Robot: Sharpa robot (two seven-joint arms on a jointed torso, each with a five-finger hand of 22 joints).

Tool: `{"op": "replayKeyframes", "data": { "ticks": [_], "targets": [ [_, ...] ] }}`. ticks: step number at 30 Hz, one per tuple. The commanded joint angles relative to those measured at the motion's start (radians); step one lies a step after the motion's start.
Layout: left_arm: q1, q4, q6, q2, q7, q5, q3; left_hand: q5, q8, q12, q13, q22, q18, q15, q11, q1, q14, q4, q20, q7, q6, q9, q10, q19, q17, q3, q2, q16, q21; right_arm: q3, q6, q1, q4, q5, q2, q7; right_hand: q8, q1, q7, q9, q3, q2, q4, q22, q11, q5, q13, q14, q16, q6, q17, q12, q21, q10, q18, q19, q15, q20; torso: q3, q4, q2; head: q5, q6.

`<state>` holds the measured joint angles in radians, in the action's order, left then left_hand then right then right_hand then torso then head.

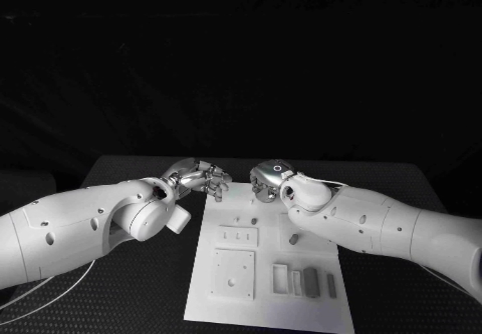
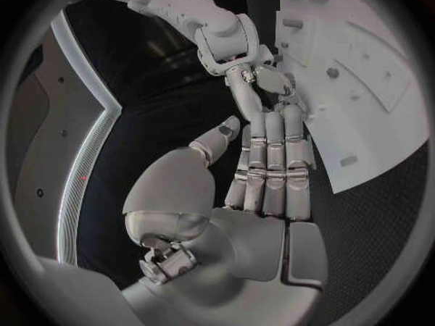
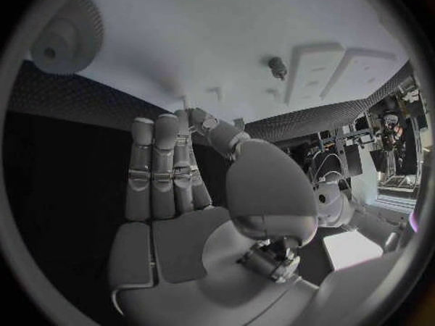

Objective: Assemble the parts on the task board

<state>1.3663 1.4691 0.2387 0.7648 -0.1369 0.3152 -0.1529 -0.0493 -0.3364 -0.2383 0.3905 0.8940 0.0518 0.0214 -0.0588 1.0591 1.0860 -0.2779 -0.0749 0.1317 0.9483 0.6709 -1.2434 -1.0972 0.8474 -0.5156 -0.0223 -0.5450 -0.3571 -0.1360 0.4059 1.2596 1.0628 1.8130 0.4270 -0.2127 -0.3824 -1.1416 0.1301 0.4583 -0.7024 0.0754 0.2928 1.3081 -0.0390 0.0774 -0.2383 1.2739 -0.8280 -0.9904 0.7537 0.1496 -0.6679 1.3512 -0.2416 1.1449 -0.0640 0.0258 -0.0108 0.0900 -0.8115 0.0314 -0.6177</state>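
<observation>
The task board (image 1: 233, 278) lies flat on the black table (image 1: 131, 292), reaching out beyond the fingertips of both hands. The left hand (image 2: 263, 174) holds nothing; its fingers are straight and pressed together, thumb apart. The right hand (image 3: 167, 188) pinches a small peg between thumb and finger. Other small grey parts (image 1: 311, 282) stand on the board, well apart from the fingers.

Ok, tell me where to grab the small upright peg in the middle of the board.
Pinch the peg by its free top end, coming straight down. It stands upright on the board with bare plate around it, so probably nothing blocks fingers on either side. The right hand looks nearer.
</observation>
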Motion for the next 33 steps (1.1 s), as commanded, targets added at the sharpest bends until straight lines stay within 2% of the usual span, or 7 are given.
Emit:
{"op": "replayKeyframes", "data": {
  "ticks": [1,7,12,19,29,33],
  "targets": [
    [0.002,0.0,-0.009,-0.005,-0.005,-0.004,0.0,0.0,0.003,0.005,0.002,0.002,0.017,0.001,-0.003,-0.008,-0.007,0.004,-0.002,-0.001,-0.006,0.002,0.008,0.006,0.002,0.001,-0.003,0.005,0.006,0.0,-0.023,0.0,-0.001,-0.002,-0.004,0.011,-0.005,-0.008,-0.018,0.024,-0.005,0.002,-0.003,0.024,-0.002,0.003,-0.001,-0.003,-0.006,-0.023,0.001,-0.005,-0.007,0.007,-0.02,-0.005,-0.003,-0.003,-0.0003,-0.0012,-0.001,0.003,0.001],
    [0.002,-0.001,-0.01,-0.01,-0.004,-0.004,0.0,0.0,0.003,0.005,0.003,0.002,0.017,0.001,-0.003,-0.009,-0.007,0.004,-0.002,-0.001,-0.006,0.002,0.008,0.006,0.002,0.001,-0.003,0.005,0.006,-0.003,-0.025,-0.003,-0.004,-0.007,-0.01,0.015,-0.004,-0.007,-0.017,0.025,-0.006,0.001,-0.003,0.024,-0.002,0.003,-0.002,-0.004,-0.007,-0.022,0.001,-0.006,-0.008,0.006,-0.02,-0.005,-0.002,-0.003,-0.0011,0.0,-0.002,0.003,0.001],
    [0.002,0.001,-0.011,-0.01,-0.004,-0.004,0.0,0.0,0.003,0.005,0.003,0.002,0.017,0.001,-0.003,-0.009,-0.007,0.004,-0.002,-0.001,-0.006,0.003,0.008,0.006,0.003,0.001,-0.003,0.006,0.006,-0.003,-0.025,-0.004,-0.007,-0.007,-0.014,0.014,-0.004,-0.006,-0.017,0.025,-0.006,0.0,-0.003,0.024,-0.002,0.003,-0.003,-0.004,-0.007,-0.022,0.001,-0.006,-0.008,0.006,-0.02,-0.006,-0.002,-0.003,0.0007,0.0,-0.003,0.004,0.0],
    [0.002,0.004,-0.015,-0.009,-0.003,-0.004,0.0,0.0,0.003,0.006,0.004,0.003,0.017,0.001,-0.003,-0.009,-0.007,0.004,-0.002,-0.001,-0.006,0.003,0.008,0.006,0.003,0.0,-0.003,0.006,0.007,-0.003,-0.032,-0.004,-0.006,-0.007,-0.014,0.009,-0.003,-0.006,-0.017,0.025,-0.006,0.0,-0.003,0.024,-0.002,0.003,-0.003,-0.004,-0.007,-0.022,0.001,-0.007,-0.009,0.006,-0.02,-0.006,-0.002,-0.003,-0.0011,0.0008,-0.002,0.005,-0.003],
    [0.004,0.006,-0.015,-0.008,-0.002,-0.003,0.0,0.0,0.004,0.006,0.006,0.004,0.017,0.001,-0.003,-0.009,-0.008,0.004,-0.002,-0.001,-0.006,0.004,0.009,0.007,0.004,0.0,-0.004,0.007,0.007,-0.003,-0.035,-0.004,-0.011,-0.007,-0.018,0.008,-0.003,-0.005,-0.017,0.025,-0.006,-0.001,-0.003,0.024,-0.002,0.003,-0.004,-0.005,-0.007,-0.022,0.001,-0.007,-0.01,0.006,-0.02,-0.007,-0.002,-0.003,0.001,-0.0017,-0.005,0.004,-0.003],
    [0.005,0.005,-0.015,-0.01,-0.001,-0.003,0.0,0.0,0.004,0.006,0.007,0.004,0.017,0.001,-0.003,-0.009,-0.008,0.004,-0.002,-0.001,-0.006,0.005,0.009,0.007,0.005,0.0,-0.005,0.007,0.007,-0.003,-0.032,-0.004,-0.015,-0.006,-0.019,0.003,-0.002,-0.005,-0.017,0.026,-0.007,-0.001,-0.003,0.024,-0.003,0.003,-0.004,-0.005,-0.008,-0.021,0.001,-0.008,-0.01,0.005,-0.02,-0.008,-0.002,-0.003,-0.0002,-0.0012,-0.004,0.004,-0.003]
  ]
}}
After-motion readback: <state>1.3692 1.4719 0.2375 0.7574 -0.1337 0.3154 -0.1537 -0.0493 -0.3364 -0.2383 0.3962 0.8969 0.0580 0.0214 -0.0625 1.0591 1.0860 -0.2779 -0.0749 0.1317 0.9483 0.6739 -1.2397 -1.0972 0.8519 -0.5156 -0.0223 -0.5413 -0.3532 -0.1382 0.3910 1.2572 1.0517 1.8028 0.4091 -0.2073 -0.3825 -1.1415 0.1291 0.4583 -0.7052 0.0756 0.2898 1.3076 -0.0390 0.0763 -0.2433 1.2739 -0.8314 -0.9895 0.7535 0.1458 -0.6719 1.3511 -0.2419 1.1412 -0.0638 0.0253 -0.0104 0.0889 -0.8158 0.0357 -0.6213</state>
